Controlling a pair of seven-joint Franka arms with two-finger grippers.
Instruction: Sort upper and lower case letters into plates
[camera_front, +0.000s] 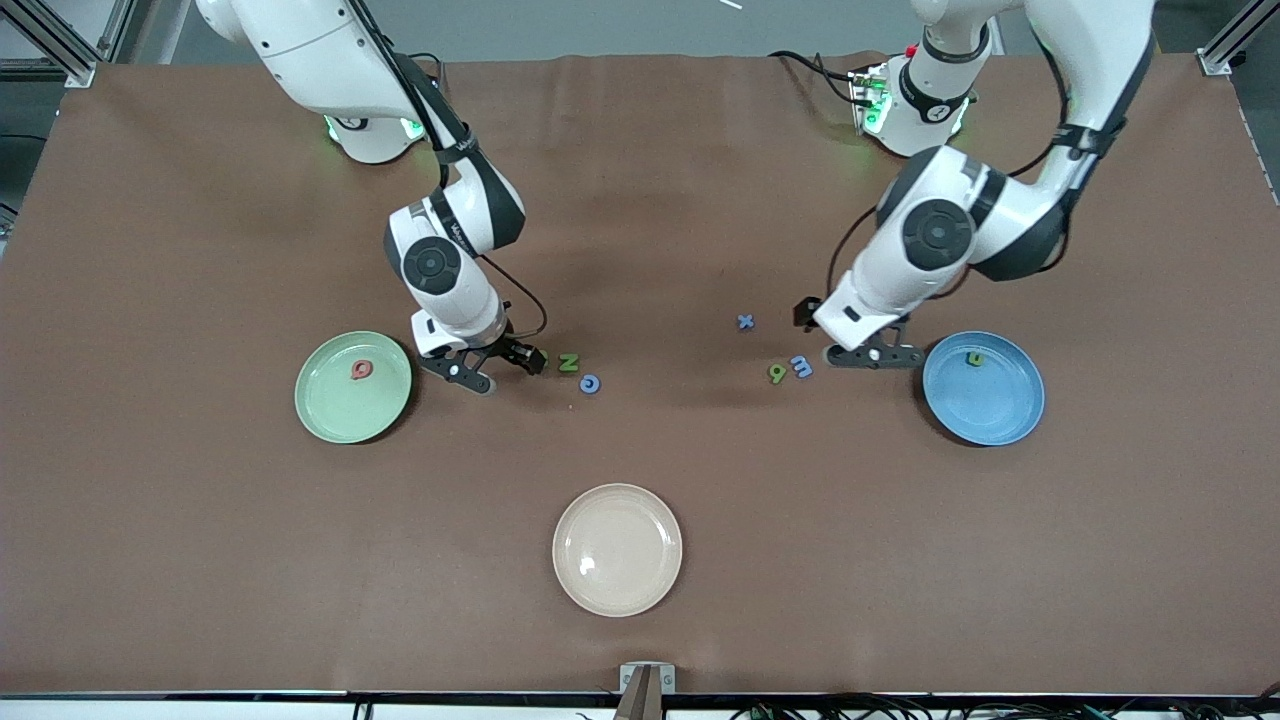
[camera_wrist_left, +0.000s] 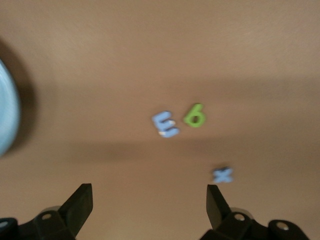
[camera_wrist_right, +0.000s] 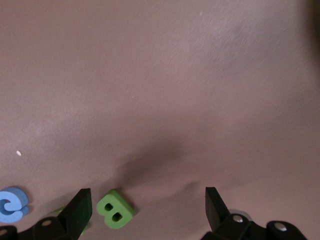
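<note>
Right wrist view: right gripper (camera_wrist_right: 147, 207) fingers wide around chunky green B (camera_wrist_right: 115, 209); left wrist view: left gripper (camera_wrist_left: 150, 205) fingers wide over brown tabletop (camera_wrist_left: 150, 60).

Bare cloth btwn green b (camera_front: 777, 373) & blue G (camera_front: 590, 383); cream plate (camera_front: 617, 549) nearer cam.

1. The table (camera_front: 640, 620) is lit evenly from above; soft shadows are cast under both arms.
2. A small glare spot is seen on the beige plate (camera_front: 617, 549).
3. The left wrist view is blurred (letters smeared, the blue plate (camera_wrist_left: 6, 115) edge washed out).
4. The right wrist view is sharper; a dim shadow lies near the B (camera_wrist_right: 115, 209).
</note>
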